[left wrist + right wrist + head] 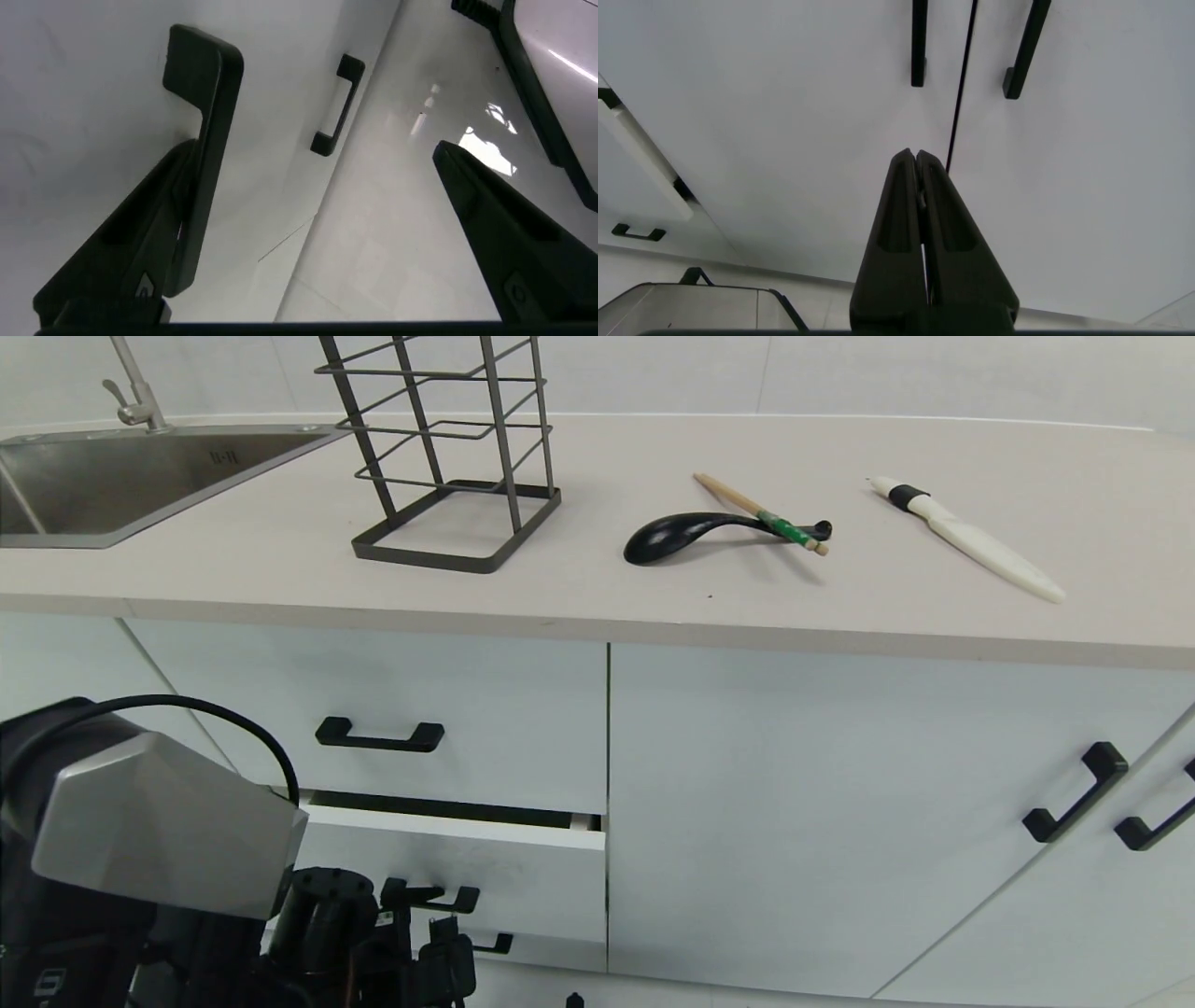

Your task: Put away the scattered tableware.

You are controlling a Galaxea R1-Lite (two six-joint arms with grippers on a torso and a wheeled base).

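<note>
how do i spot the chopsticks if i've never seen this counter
On the pale countertop, right of the wire rack, lies a black spoon. The chopsticks rest across its handle: thin, wooden, with a green band, unlike the white utensil farther right.

The tabletop (597,597) carries one black spoon (665,536), one white knife (971,539), wooden chopsticks (756,511) lying too close together to count, one wire rack (420,558) and one sink (140,467).
</note>
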